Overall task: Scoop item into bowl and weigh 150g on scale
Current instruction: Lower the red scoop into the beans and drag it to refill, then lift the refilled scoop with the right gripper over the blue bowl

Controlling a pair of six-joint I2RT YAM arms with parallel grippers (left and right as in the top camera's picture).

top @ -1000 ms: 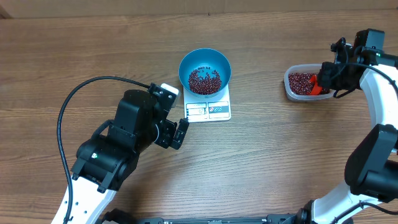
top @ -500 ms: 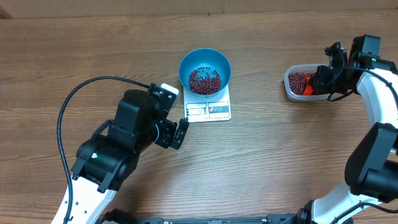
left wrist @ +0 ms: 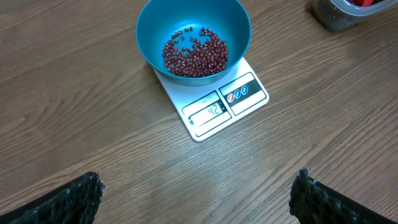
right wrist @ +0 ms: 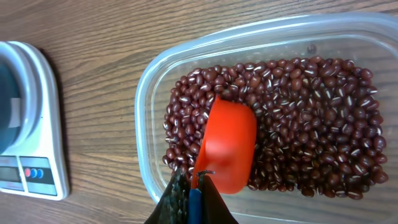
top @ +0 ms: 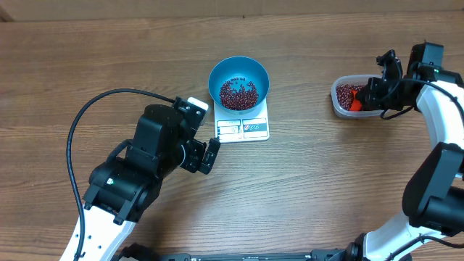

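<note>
You have one wooden surface [top: 326, 181] carrying everything, with two arms at it. The left fingers [left wrist: 68, 202] are spread wide with nothing between them, hanging just in front of the scale. The right fingers [right wrist: 177, 199] are clenched on the scoop's handle. One white scale [top: 243, 129] sits mid-surface, and one blue bowl [top: 214, 72] stands on it. One clear container [right wrist: 149, 81] sits well apart, to the right. One orange scoop [right wrist: 227, 146] rests among the container's beans. The beans are in two lots: a shallow layer in the bowl [top: 238, 93] and a fuller bed in the container [right wrist: 311, 124].
</note>
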